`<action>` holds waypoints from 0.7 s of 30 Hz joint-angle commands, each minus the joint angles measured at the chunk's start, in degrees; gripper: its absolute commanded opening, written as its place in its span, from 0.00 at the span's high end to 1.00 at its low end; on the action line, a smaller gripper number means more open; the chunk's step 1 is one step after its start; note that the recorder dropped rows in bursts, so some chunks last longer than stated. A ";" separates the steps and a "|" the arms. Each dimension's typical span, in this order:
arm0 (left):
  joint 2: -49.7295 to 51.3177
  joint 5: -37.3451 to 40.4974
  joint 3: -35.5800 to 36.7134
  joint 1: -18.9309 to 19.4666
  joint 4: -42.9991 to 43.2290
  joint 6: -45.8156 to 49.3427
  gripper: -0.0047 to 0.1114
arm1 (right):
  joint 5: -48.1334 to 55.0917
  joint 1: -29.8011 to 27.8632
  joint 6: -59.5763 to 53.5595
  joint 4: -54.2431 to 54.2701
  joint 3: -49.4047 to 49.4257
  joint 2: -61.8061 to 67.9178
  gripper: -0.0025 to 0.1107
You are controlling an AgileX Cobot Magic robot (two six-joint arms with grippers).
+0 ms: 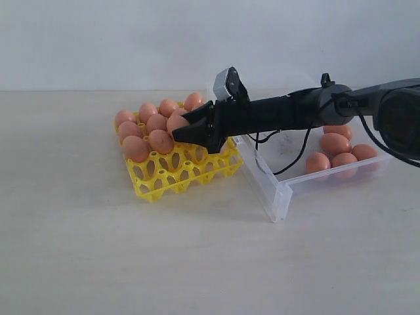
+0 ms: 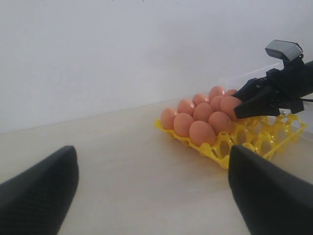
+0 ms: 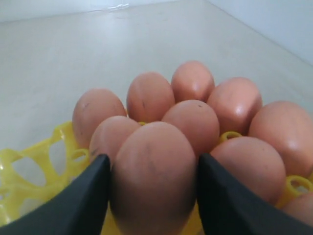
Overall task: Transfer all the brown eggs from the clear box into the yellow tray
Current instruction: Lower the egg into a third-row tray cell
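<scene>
Soft even light, sl. blur

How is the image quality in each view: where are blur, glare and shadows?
Exterior view: soft, even light, only faint shadows under the yellow tray and the clear box. Left wrist view: the fingers of the left gripper are dark and blurred, the tray behind is sharper. Right wrist view: the gripped brown egg looks slightly soft; the rear eggs carry small glare spots.
</scene>
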 commanded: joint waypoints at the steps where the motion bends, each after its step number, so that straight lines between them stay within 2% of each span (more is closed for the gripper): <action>1: -0.22 -0.03 0.23 -0.37 -0.38 -0.45 0.29 | -7.97 -0.35 4.52 -3.72 0.52 1.35 0.42; 3: -0.22 -0.03 0.23 -0.37 -0.38 -0.45 0.29 | -8.27 -0.35 5.58 -3.72 0.52 1.24 0.37; 11: -0.22 -0.03 0.23 -0.37 -0.38 -0.45 0.29 | 0.02 -1.39 6.31 -4.09 0.52 -1.61 0.36; 16: -0.22 -0.03 0.23 -0.37 -0.38 -0.45 0.29 | 1.17 -4.77 7.95 -4.09 0.52 -8.31 0.38; 21: -0.22 -0.03 0.23 -0.37 -0.38 -0.45 0.29 | 7.79 -9.51 11.15 -4.09 0.52 -15.12 0.38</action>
